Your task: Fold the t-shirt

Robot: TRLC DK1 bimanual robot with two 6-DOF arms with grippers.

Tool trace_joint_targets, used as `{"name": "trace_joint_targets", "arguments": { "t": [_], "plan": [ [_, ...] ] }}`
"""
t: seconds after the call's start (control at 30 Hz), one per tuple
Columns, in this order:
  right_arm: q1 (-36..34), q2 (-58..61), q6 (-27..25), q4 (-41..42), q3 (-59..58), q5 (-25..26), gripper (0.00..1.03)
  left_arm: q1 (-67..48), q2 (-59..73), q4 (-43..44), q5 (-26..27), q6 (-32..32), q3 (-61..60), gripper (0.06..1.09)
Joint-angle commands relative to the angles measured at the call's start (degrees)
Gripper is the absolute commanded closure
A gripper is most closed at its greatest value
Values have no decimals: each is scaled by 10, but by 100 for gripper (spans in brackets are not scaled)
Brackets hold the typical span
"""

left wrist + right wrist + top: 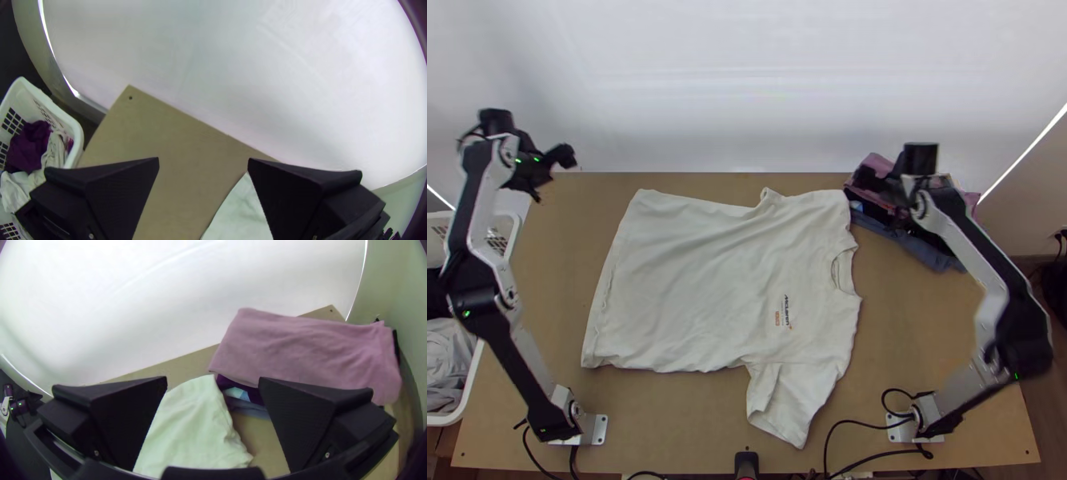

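**T-shirt Position Relative to Both Grippers**

The white t-shirt [699, 280] lies spread on the light wooden table [547, 264]. Its hem points to the left arm's side and its collar to the right arm's side. One sleeve [787, 400] extends toward the near edge; a small raised fold [769, 197] stands at the shirt's far side. How the other sleeve lies cannot be told. A small print [784, 312] sits on the chest, near the collar.

Left gripper [551, 174]: positioned at the table's far left corner, well apart from the shirt, beyond its hem side. In the left wrist view its two fingers [284, 191] stand wide apart, with a corner of the shirt seen beside one of them.

Right gripper [879, 198]: positioned by the folded garments [302, 346] at the far right, near the shirt's collar end. In the right wrist view its fingers are spread wide. Part of the shirt is seen across the gap, below the level of the fingers.

Surroundings: the folded garments form a stack, pink on top, with purple and blue cloth beneath. A white basket [58, 111] holding loose purple and white clothing stands beside the table's left edge.
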Motion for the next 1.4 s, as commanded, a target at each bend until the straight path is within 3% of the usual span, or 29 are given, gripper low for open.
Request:
{"name": "trace_joint_targets", "arguments": {
  "t": [0.0,0.1,0.23,0.3,0.47,0.57,0.73,0.83,1.13,1.27,1.37],
  "plan": [
    [-2,-101,29,-66,-17,10,4,5,-106,0,2,42,-53,10],
    [-2,-170,55,-145,-49,8,5,4,-201,4,2,91,-144,10],
    [4,-256,164,-295,-122,-26,5,-5,-320,3,2,134,-259,10],
    [9,-288,166,-339,-169,-73,5,-10,-374,5,1,153,-313,10],
    [34,-340,178,-435,-276,-119,5,-38,-485,5,0,203,-429,11],
    [53,-376,179,-435,-342,-137,6,-63,-535,-14,-1,239,-483,11],
    [104,-391,193,-434,-404,-138,7,-82,-568,-56,-3,235,-522,11],
    [134,-384,208,-432,-421,-141,16,-84,-581,-62,-3,231,-538,11],
    [236,-339,219,-397,-456,-158,16,-84,-597,-73,-4,227,-558,11],
    [251,-300,215,-362,-458,-158,45,-85,-598,-73,-4,217,-562,11],
    [267,-268,215,-340,-461,-158,45,-85,-598,-73,-4,215,-562,11]
  ]
}}
